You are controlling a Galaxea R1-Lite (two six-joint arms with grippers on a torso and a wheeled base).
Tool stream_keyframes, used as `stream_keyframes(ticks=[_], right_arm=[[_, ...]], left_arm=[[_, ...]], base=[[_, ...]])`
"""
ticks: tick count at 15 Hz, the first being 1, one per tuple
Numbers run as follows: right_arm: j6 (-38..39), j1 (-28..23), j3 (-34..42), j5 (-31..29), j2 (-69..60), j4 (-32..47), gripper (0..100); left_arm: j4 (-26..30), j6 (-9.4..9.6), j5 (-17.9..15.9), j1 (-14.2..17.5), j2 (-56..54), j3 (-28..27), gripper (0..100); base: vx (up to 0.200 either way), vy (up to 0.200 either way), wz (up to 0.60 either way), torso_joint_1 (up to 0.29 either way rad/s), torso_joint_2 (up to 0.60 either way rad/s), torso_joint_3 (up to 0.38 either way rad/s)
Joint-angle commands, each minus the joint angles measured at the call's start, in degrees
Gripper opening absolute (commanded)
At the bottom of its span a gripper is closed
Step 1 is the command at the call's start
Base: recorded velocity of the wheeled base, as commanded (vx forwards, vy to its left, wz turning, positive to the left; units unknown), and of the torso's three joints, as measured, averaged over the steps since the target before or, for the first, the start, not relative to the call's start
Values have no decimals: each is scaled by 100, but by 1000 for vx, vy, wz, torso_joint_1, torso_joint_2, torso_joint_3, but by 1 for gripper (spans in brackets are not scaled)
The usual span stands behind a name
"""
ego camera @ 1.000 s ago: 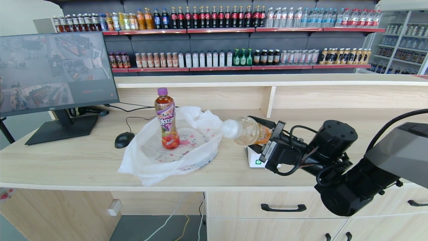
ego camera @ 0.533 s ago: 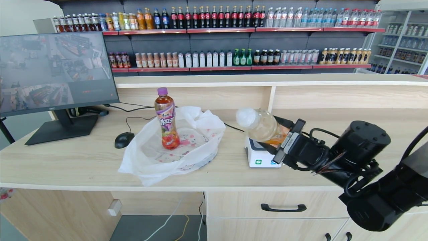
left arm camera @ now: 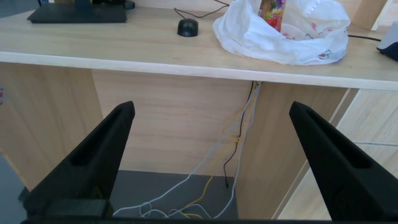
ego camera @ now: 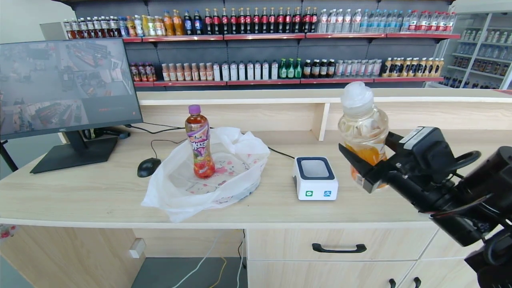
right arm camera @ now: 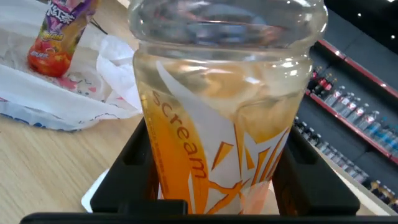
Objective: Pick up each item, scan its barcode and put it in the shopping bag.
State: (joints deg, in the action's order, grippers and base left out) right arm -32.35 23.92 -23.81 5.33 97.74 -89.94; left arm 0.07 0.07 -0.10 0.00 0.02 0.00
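My right gripper (ego camera: 370, 170) is shut on a clear bottle (ego camera: 363, 124) with an orange label and a white cap, held upright above the counter just right of the white barcode scanner (ego camera: 315, 178). The same bottle (right arm camera: 227, 118) stands between the black fingers (right arm camera: 134, 168) in the right wrist view. A white shopping bag (ego camera: 208, 172) lies open on the counter's middle, with a purple-capped red drink bottle (ego camera: 199, 142) standing upright in it. My left gripper (left arm camera: 211, 162) hangs open below the counter's front edge, with nothing between its fingers; the bag (left arm camera: 283, 31) lies on the counter above.
A monitor (ego camera: 66, 86) on a stand occupies the counter's left, with a black mouse (ego camera: 148, 167) and cables beside the bag. A raised wooden ledge (ego camera: 320, 98) runs along the back. Shelves of drinks fill the wall behind. Drawers with black handles (ego camera: 339, 249) sit under the counter.
My right arm has swung the bottle from lying sideways near the bag, over the scanner, to upright and higher on the scanner's right. The scanner now shows fully.
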Motion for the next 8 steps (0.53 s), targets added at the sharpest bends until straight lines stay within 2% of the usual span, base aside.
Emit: stream_keyframes(ticks=[1, 2, 3, 4, 5, 6, 8], right_arm=[[168, 8, 219, -164, -353, -6, 0], [511, 52, 324, -559, -396, -6, 0], [774, 96, 412, -673, -388, -6, 0], [897, 113, 430, -691, -388, -6, 0], [1530, 113, 421, -709, -335, -6, 0], [1838, 113, 421, -717, -335, -6, 0], [2040, 69, 403, -717, -326, -6, 0]], left_arm=[[1, -7, 1, 0, -2, 0, 100], [1, 1, 1, 0, -2, 0, 100], [1, 1, 1, 0, -2, 0, 100], [1, 1, 1, 0, -2, 0, 100], [1, 1, 1, 0, -2, 0, 100], [1, 1, 1, 0, -2, 0, 100], [1, 1, 1, 0, -2, 0, 100]], base=[[0, 0, 0, 0, 0, 0], [0, 0, 0, 0, 0, 0], [0, 0, 0, 0, 0, 0], [0, 0, 0, 0, 0, 0], [0, 0, 0, 0, 0, 0], [0, 0, 0, 0, 0, 0], [0, 0, 0, 0, 0, 0]])
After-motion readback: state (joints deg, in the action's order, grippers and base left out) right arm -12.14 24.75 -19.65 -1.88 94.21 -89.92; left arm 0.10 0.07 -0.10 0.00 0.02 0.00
